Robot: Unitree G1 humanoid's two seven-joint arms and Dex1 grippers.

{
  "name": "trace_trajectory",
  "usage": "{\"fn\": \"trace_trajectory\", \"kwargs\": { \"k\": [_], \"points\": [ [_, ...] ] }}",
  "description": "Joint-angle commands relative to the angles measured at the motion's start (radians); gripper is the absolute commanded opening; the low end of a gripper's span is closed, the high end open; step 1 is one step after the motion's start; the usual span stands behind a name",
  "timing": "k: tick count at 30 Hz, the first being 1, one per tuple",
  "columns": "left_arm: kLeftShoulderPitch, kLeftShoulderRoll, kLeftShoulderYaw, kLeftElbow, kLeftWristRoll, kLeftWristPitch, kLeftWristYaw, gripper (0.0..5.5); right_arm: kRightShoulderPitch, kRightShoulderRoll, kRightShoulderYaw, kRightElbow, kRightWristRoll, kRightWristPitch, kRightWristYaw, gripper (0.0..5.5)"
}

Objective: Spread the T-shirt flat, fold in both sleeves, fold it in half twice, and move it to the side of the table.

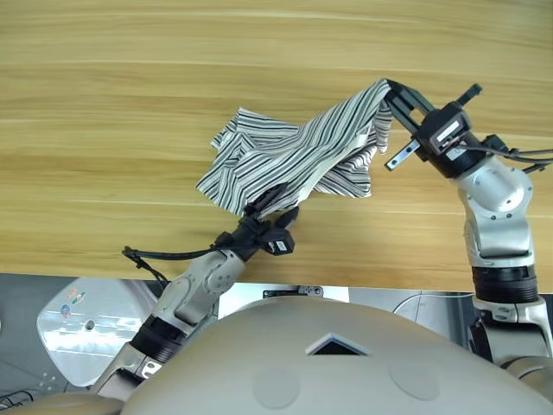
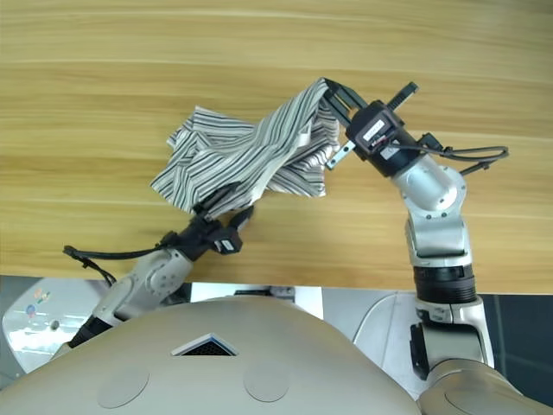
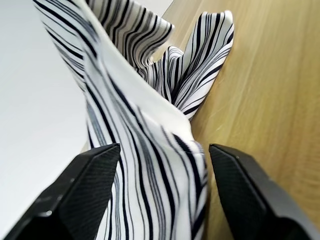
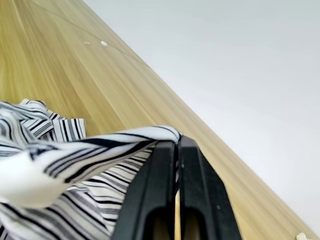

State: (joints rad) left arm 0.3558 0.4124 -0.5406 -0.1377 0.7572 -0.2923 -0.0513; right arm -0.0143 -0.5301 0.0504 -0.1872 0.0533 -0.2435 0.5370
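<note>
Crumpled black-and-white striped T-shirt [image 1: 285,151] is half lifted off the light wooden table [image 1: 104,130]. The right gripper [image 4: 176,145] is pinched tight on its edge, and the left gripper [image 3: 162,150] has its jaws spread with fabric between them.

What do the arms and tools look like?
Arms: silver-grey housings, black joint rings, loose black cables. Left tool and right tool: black, two flat fingers each; right has a white label on its body.

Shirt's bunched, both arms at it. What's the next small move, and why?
Probably close the left gripper: its fingers stand apart with a fold of the T-shirt between them, while the right gripper is shut on another edge. The shirt is bunched and partly lifted off the table; both need a hold to spread it.
</note>
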Motion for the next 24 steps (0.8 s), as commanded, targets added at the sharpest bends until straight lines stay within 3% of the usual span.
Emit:
{"fn": "trace_trajectory", "kwargs": {
  "k": [1,9,17,24],
  "points": [
    [0.080,-0.012,-0.022,0.094,0.058,0.144,-0.033,3.34,-0.054,0.011,0.017,0.000,-0.023,0.036,0.003,0.04],
    [0.079,-0.080,-0.026,0.131,0.117,0.227,0.043,3.34,-0.136,0.017,0.013,-0.012,-0.015,0.085,0.006,0.04],
    [0.101,-0.070,-0.039,0.149,0.171,0.249,0.090,3.34,-0.242,0.023,-0.011,0.041,-0.011,0.118,-0.010,0.04],
    [0.120,-0.094,0.052,0.168,0.159,0.334,0.205,3.34,-0.230,0.017,-0.024,0.050,-0.010,0.108,-0.016,0.04]
  ]
}}
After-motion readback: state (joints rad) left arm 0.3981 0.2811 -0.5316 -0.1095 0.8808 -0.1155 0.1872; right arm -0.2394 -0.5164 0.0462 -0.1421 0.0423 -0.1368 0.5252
